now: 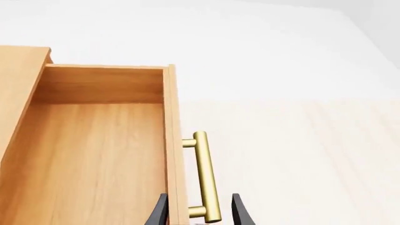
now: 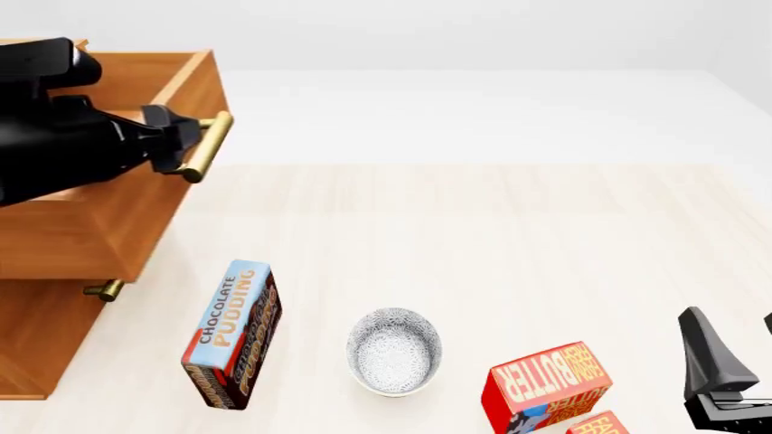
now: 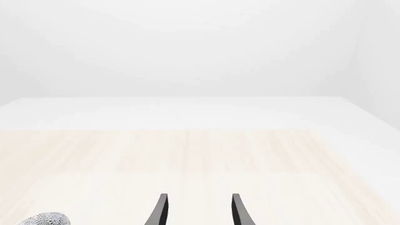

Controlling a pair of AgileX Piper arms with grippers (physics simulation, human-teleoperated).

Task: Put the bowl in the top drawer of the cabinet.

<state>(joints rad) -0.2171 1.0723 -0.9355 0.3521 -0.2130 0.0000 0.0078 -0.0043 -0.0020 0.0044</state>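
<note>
the top drawer (image 2: pixel 115 203) of the cabinet (image 2: pixel 36 334) stands pulled out. the left tool (image 1: pixel 198 213) sits at its brass handle (image 1: pixel 205 176), fingers spread wide either side of the bar, not pinching it. the bowl (image 2: pixel 393 351) rests on the surface (image 2: pixel 507 244) between the pudding box (image 2: pixel 233 333) and butter box (image 2: pixel 549 384). the right tool (image 3: pixel 198 211) hangs parted and empty.

Left pincer (image 2: pixel 181 145) at the open top drawer's (image 2: pixel 115 231) brass handle (image 2: pixel 208 146).
</note>
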